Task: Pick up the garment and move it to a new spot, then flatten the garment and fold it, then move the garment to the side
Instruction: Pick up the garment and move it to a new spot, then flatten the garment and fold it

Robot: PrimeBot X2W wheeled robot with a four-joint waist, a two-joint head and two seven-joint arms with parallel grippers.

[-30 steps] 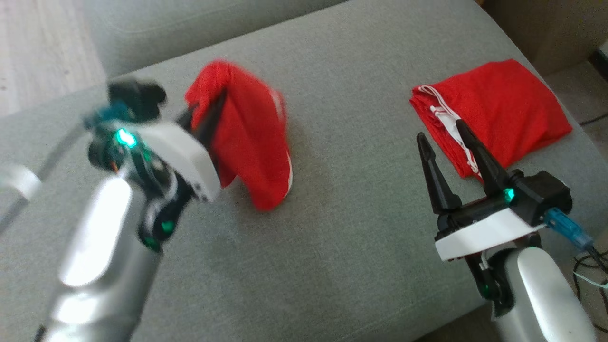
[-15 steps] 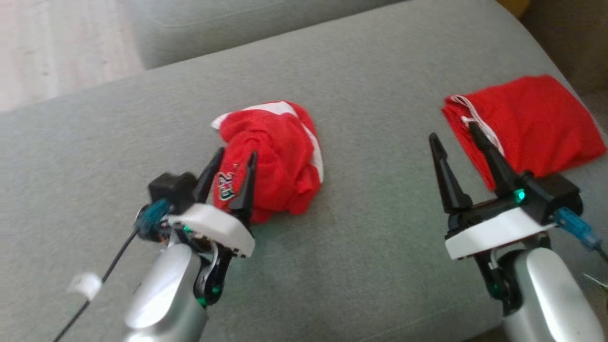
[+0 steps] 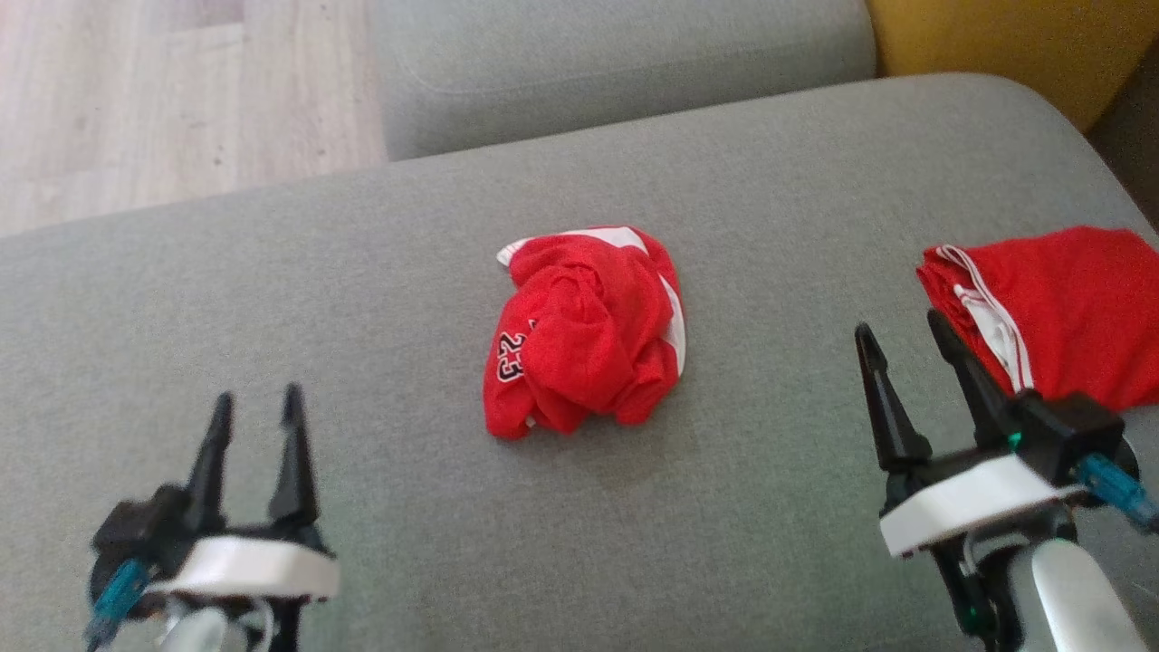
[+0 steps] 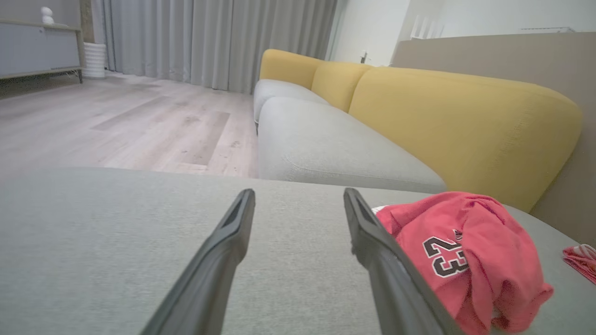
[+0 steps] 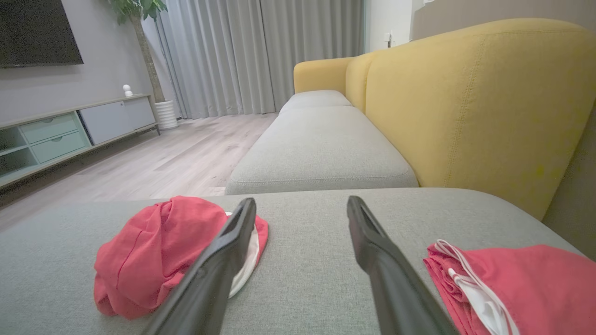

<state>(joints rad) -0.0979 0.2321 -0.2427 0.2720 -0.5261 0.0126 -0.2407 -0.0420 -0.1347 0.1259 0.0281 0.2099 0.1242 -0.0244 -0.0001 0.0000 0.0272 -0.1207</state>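
The left gripper (image 3: 256,398) sits at the lower left of the head view over the grey sofa cushion (image 3: 362,272). Its two dark fingers are spread apart with nothing between them. The right gripper (image 3: 901,328) stands at the lower right, its fingers likewise apart and empty. Between the two arms, clear of both, the crumpled red garment (image 3: 584,335) lies in a heap on the cushion. White trim shows along its upper and right edges, and the number 23 is on the side nearer the left gripper. A folded red garment (image 3: 1077,308) lies flat near the cushion's right edge, close to the right gripper's fingertips, with white cord along its left side. Pale wooden floor (image 3: 136,91) and a yellow backrest (image 3: 996,36) lie beyond.
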